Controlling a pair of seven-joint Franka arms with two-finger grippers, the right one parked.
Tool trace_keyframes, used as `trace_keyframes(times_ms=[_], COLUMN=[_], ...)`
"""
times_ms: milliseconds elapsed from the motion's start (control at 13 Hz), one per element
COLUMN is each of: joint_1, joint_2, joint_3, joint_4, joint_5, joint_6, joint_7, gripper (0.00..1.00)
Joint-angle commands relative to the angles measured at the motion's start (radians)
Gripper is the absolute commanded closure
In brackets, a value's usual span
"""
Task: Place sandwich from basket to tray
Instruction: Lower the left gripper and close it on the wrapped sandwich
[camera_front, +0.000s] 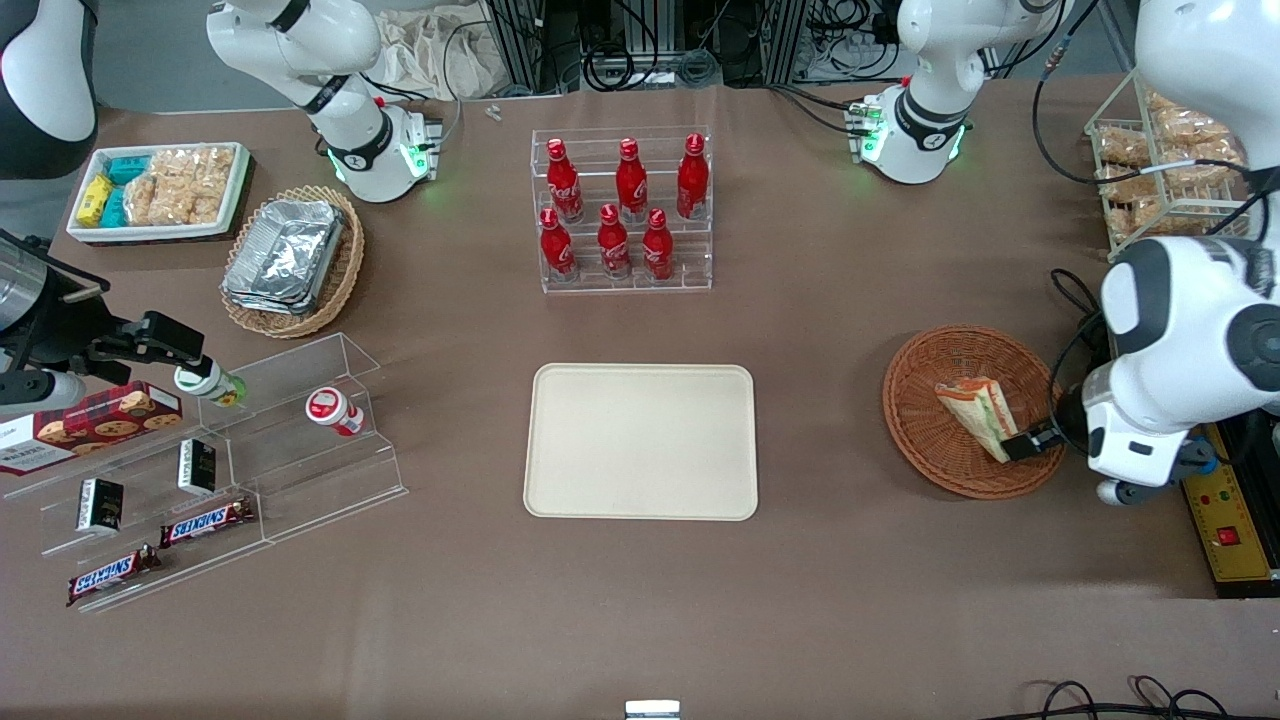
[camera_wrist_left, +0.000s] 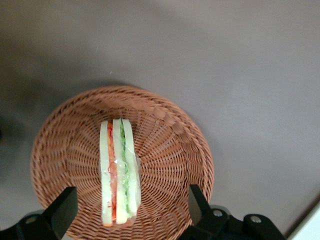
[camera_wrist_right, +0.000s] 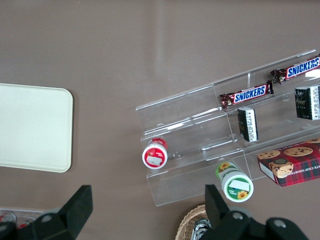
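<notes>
The sandwich (camera_front: 980, 412), a wrapped wedge of pale bread with green and orange-red layers, lies in the round reddish-brown wicker basket (camera_front: 925, 440) toward the working arm's end of the table. My left gripper (camera_front: 1030, 445) hangs high above the basket, over the sandwich's end nearest the front camera. In the left wrist view the sandwich (camera_wrist_left: 119, 172) lies between my two black fingers (camera_wrist_left: 62, 210), which stand wide apart with nothing held; the gripper (camera_wrist_left: 130, 212) is open. The basket's woven wall (camera_wrist_left: 170, 165) surrounds it. The beige tray (camera_front: 641, 441) lies flat at mid-table.
A clear rack of red bottles (camera_front: 622, 205) stands farther from the front camera than the tray. A wire rack of bagged snacks (camera_front: 1165, 160) and a yellow control box (camera_front: 1235, 520) sit near the working arm. Clear shelves with snacks (camera_front: 215, 470) lie toward the parked arm's end.
</notes>
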Motion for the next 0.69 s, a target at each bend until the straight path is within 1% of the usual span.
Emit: trace_keyframes(times_ms=[0,231,615], joint_1=[0.006,0.018,0.048], joint_2=[0.020,0.030,0.030], joint_3=[-0.007,-0.004,-0.004], joint_4=[-0.026,-0.061,-0.203], joint_5=[-0.013,-0.013,-0.015], joint_6=[0.021,0.025,0.203], joint_7=[-0.173,-0.192,-0.194], gripper=[0.02,0.02,0.01])
